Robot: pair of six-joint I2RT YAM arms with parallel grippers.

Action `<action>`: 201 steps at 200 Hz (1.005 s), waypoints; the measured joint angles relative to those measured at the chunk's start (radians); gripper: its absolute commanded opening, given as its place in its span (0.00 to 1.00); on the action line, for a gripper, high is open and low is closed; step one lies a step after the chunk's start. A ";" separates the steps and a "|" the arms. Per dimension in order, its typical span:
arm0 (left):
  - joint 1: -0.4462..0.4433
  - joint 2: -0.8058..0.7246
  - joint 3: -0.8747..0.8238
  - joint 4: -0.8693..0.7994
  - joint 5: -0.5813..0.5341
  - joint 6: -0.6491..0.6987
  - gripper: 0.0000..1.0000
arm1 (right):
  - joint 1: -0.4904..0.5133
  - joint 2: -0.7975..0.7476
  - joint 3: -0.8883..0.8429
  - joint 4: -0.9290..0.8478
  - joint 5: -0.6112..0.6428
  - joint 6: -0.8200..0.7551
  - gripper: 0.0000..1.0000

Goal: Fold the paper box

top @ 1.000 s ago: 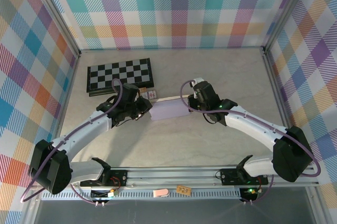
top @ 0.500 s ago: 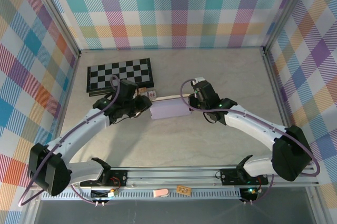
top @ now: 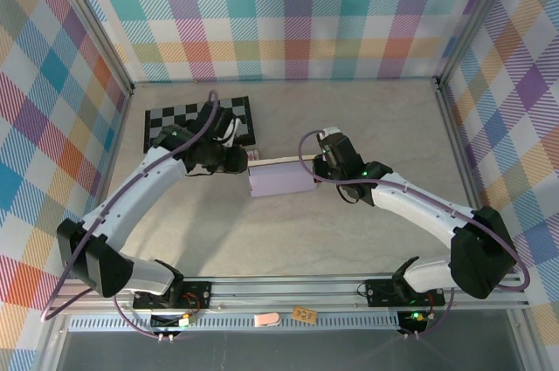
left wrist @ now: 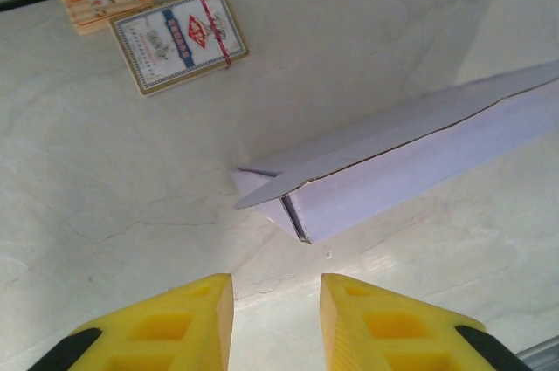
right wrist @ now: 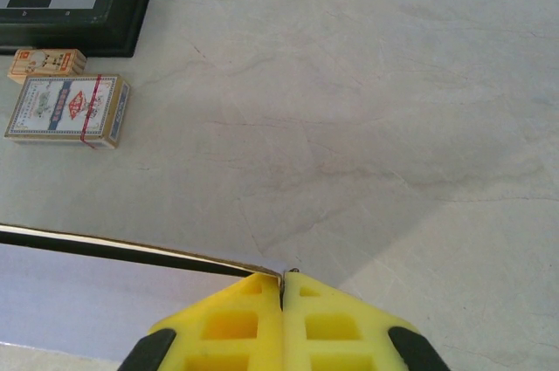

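Note:
The paper box [top: 281, 182] is a lavender, partly folded shallow box held up over the table's middle by my right gripper. In the left wrist view the paper box [left wrist: 419, 157] shows its left end with a pointed flap sticking out. My left gripper [left wrist: 276, 319] stands open with nothing between its yellow fingers, a little short of that end. From above, the left gripper [top: 242, 163] hangs just left of the box, near the checkerboard. My right gripper [right wrist: 282, 288] is shut on the thin upper edge of the paper box [right wrist: 87, 301]. Seen from above, the right gripper [top: 324, 172] sits at the box's right end.
A black-and-white checkerboard [top: 175, 118] lies at the back left, partly under the left arm. A patterned card pack [left wrist: 179, 37] and a smaller orange pack [left wrist: 105, 0] lie between the board and the box. Metal frame posts and plaid walls bound the table.
The left arm has drawn back from the box's left end toward the checkerboard, and its jaws have opened. The right gripper has stayed shut on the box's edge.

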 measured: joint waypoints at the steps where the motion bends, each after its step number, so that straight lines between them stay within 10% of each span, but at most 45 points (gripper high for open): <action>1: 0.000 0.001 0.000 0.001 0.000 0.004 0.32 | 0.000 0.000 0.000 0.000 0.000 0.000 0.00; 141: -0.023 0.145 0.027 0.042 -0.013 0.257 0.24 | 0.000 0.000 0.000 -0.003 0.010 0.001 0.00; 201: -0.023 0.146 0.076 0.043 -0.091 0.246 0.47 | 0.000 -0.001 0.000 -0.008 0.018 0.001 0.00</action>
